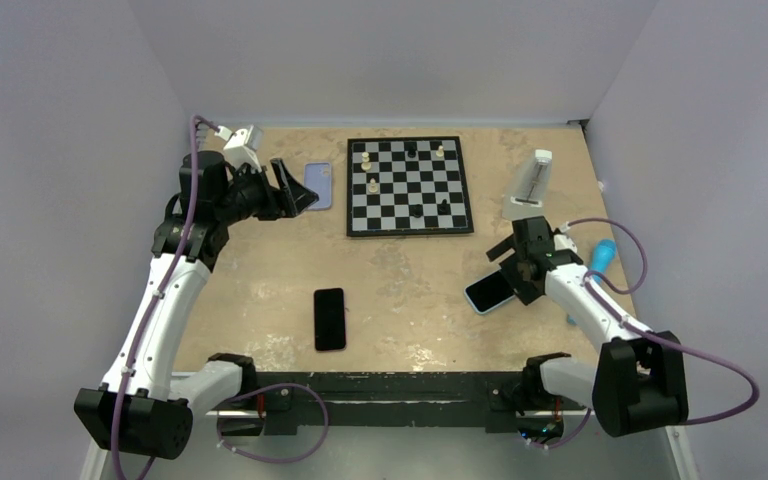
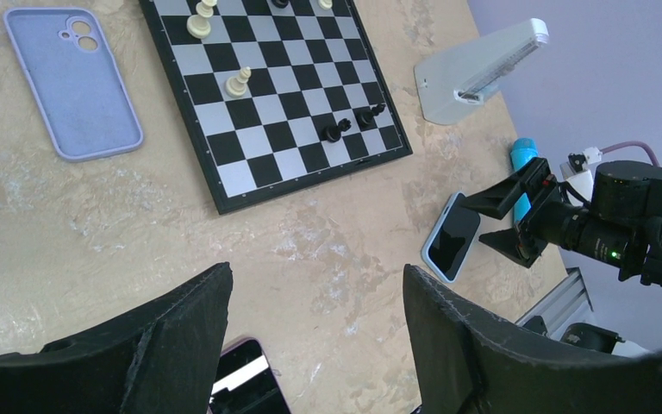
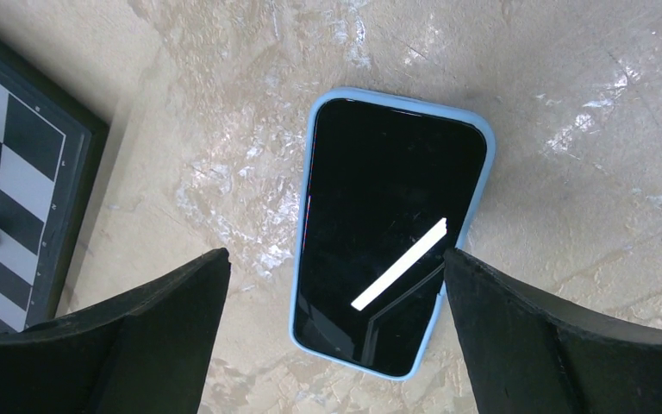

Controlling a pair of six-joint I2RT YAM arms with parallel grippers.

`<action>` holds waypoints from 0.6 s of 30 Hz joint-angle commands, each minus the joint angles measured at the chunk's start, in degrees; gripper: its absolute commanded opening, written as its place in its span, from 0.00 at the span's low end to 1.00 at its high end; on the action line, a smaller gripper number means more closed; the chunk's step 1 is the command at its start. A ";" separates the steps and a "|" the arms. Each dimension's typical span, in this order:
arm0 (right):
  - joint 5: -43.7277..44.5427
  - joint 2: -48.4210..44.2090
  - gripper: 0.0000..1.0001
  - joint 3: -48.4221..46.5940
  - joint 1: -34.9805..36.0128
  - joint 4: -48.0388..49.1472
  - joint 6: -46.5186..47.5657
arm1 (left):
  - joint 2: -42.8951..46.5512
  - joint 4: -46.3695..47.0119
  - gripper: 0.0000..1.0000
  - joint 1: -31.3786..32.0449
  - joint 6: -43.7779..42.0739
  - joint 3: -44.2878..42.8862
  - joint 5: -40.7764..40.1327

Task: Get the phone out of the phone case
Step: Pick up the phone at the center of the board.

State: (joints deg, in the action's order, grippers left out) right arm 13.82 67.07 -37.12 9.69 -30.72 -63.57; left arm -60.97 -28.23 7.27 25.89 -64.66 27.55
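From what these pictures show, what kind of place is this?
Probably a robot test cell, not a home: plain walls box in a worn table, the left arm and right arm are bolted at its near edge, and unrelated props lie about, a chessboard and a phone in a blue case.

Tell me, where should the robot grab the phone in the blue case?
Probably across its two long blue edges, near the middle, coming straight down from above. The phone in the blue case lies flat, screen up, on the table, so only those thin sides offer a pinch. The open right tool hangs above it, one finger on each side.
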 commanded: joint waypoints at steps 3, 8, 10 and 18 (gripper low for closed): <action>0.02 -1.63 0.98 2.60 -0.11 -1.56 -0.97 | 0.06 2.40 0.75 0.12 0.30 0.44 1.08; -1.52 -0.11 0.98 3.42 -0.11 1.68 -1.17 | -0.13 2.63 0.75 0.12 0.57 0.53 1.46; -2.15 1.78 0.98 2.98 -0.12 2.99 -0.73 | 0.00 2.81 0.75 0.12 0.74 0.57 1.79; -1.07 7.25 0.98 -0.74 -0.11 1.92 1.45 | 0.54 4.13 0.77 0.13 0.74 1.36 2.46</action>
State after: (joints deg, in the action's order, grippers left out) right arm 11.84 71.92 -35.05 9.69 -28.27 -63.33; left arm -61.12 -27.40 7.27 26.02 -63.83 28.56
